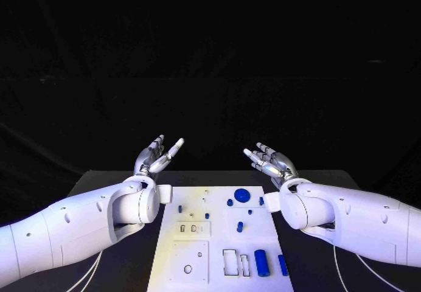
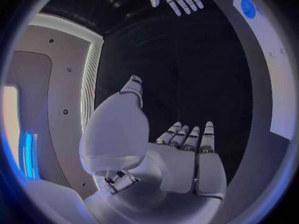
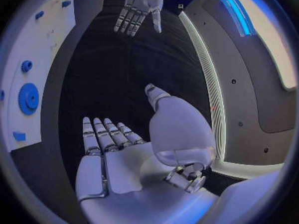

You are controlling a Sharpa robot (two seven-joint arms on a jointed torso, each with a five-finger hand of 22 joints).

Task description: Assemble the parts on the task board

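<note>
Flanking the task board (image 1: 219,243) (untouched): spread hands (image 1: 160,156).

No readable text, labels, brands or numbers on any surface.

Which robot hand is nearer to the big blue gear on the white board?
Right. The right robot hand is raised just beyond the big blue gear; the left robot hand is raised past the task board's opposite corner.
</note>
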